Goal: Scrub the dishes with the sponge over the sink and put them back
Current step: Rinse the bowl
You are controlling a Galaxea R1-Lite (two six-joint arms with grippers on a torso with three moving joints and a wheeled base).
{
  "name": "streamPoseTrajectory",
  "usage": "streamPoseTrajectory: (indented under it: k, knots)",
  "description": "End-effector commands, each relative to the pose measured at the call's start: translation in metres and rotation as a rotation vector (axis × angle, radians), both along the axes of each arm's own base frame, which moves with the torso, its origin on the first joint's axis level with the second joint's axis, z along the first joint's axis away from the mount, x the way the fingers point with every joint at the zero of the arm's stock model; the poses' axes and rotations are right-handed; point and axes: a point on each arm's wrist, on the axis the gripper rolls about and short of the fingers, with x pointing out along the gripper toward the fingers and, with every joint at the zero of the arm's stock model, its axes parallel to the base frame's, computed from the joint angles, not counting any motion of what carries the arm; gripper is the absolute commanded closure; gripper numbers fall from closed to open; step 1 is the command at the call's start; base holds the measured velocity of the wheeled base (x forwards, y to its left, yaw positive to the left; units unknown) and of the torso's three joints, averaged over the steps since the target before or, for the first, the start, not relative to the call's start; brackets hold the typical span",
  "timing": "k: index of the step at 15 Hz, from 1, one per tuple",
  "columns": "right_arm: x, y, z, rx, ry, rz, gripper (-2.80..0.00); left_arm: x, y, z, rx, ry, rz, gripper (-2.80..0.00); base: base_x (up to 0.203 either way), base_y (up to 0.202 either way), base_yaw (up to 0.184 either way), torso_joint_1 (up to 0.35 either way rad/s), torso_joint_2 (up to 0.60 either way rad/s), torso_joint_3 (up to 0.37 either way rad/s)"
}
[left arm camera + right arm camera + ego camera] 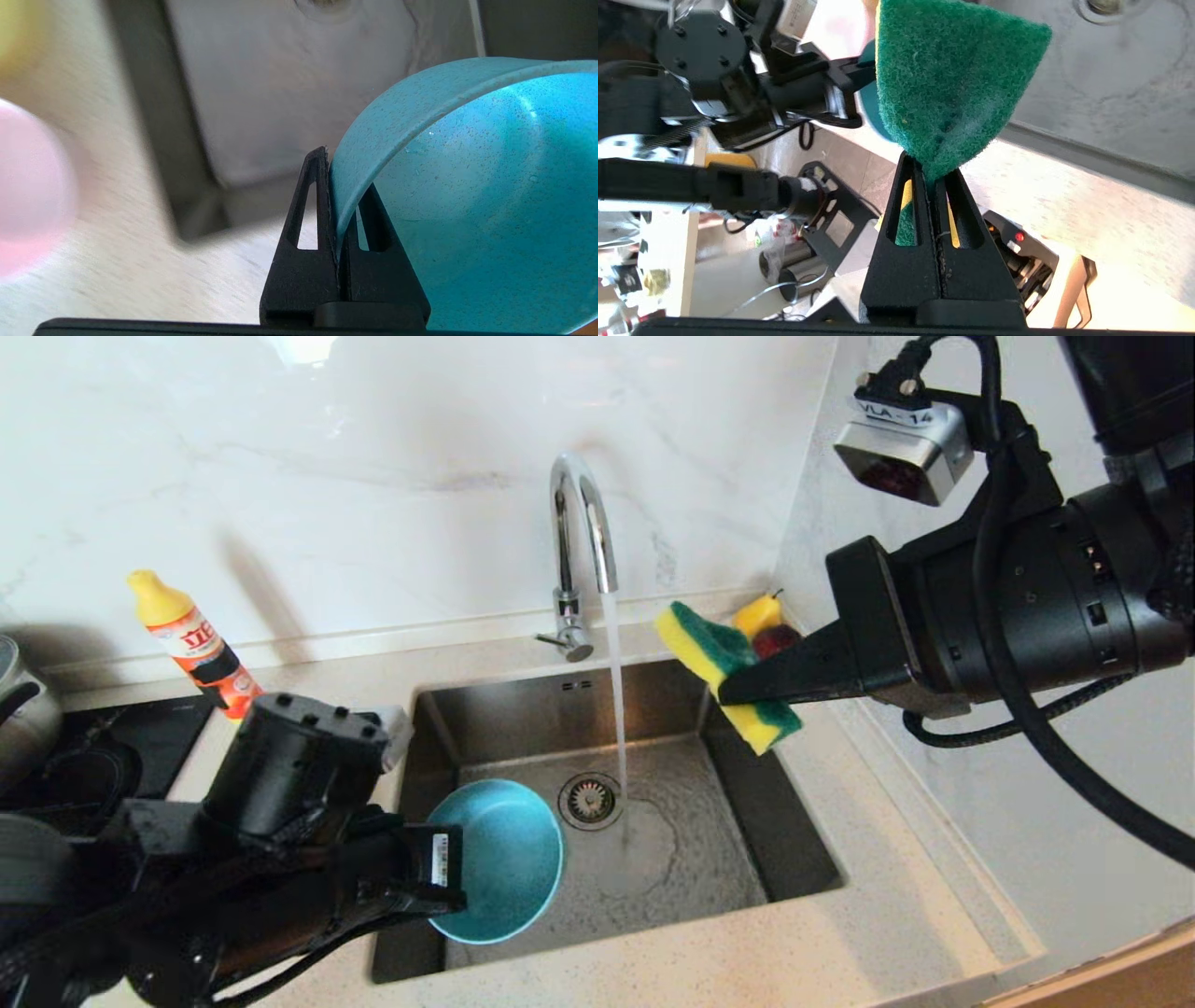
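**Bowl and sponge held over the sink, not yet together**

Nearest, at about 7 o'clock in the head view, the left gripper is closed on the rim of the teal bowl. One finger is inside the wall and one outside. The bowl hangs tilted above the left part of the sink, with its opening turned up toward the head camera.

The grip is only on a thin edge. I think that a hard push from the sponge could turn the bowl in the fingers or make it slip down into the sink. Wet plastic makes this more likely.

Farther, at about 2 o'clock, the right gripper points to the left and pinches the sponge, which bends around the fingertips. It hangs above the back right corner of the sink, well apart from the bowl.

Water runs from the faucet between them. At 10 o'clock a soap bottle stands by the wall.
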Motion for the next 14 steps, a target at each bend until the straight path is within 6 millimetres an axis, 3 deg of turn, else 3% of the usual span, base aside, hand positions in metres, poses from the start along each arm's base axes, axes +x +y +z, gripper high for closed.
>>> streamPoseTrajectory:
  k: [1, 5, 8, 14]
  knots:
    - [0.003, -0.007, -0.002, -0.002, 0.013, -0.022, 0.0, 0.018, -0.015, -0.003, -0.002, 0.088, 0.003, 0.0, 0.0, 0.0, 0.0, 0.0, 0.0, 0.0]
    - [-0.002, -0.013, 0.003, 0.013, 0.002, -0.027, 0.0, 0.058, -0.046, -0.022, 0.002, 0.18, 0.027, 0.0, 0.0, 0.0, 0.0, 0.0, 0.0, 0.0]
    - [-0.004, -0.02, 0.003, 0.011, 0.001, -0.04, 0.0, 0.078, -0.06, -0.026, -0.031, 0.172, 0.058, 0.0, 0.0, 0.0, 0.0, 0.0, 0.0, 0.0]
    - [-0.004, -0.022, 0.002, 0.011, 0.006, -0.047, 0.0, 0.105, -0.052, -0.039, -0.056, 0.193, 0.158, 0.0, 0.0, 0.0, 0.0, 0.0, 0.0, 0.0]
